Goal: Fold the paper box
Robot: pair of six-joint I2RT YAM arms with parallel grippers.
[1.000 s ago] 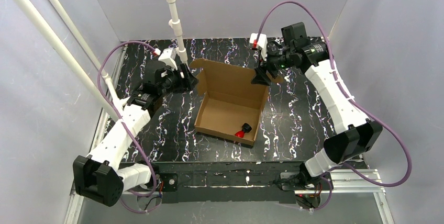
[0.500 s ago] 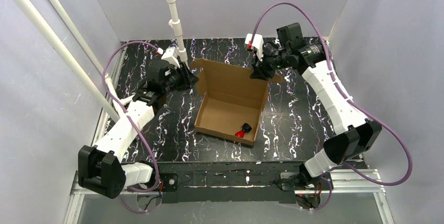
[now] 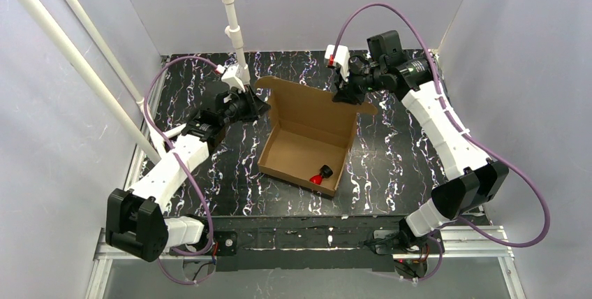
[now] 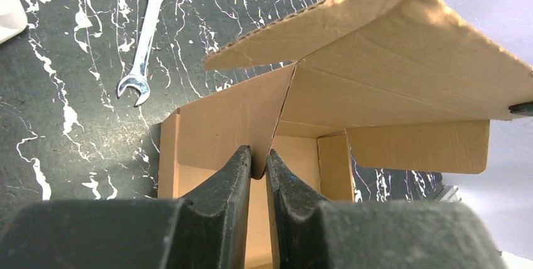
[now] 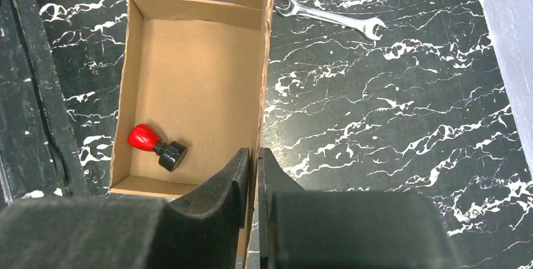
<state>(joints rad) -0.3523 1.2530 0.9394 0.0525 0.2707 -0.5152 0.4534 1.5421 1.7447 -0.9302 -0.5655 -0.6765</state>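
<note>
Paper box [image 3: 293, 147], tools [image 4: 258, 157] [image 5: 253, 156] newly clamped on walls

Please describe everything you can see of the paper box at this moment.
The paper box is plain brown corrugated cardboard: a shallow rectangular tray with low walls raised. Its lid stands open at the far side. It rests on the black marbled table, slightly turned. The left gripper pinches cardboard at its far left corner, the right gripper at its far right corner. A small red and black object lies inside, near the front wall.
</note>
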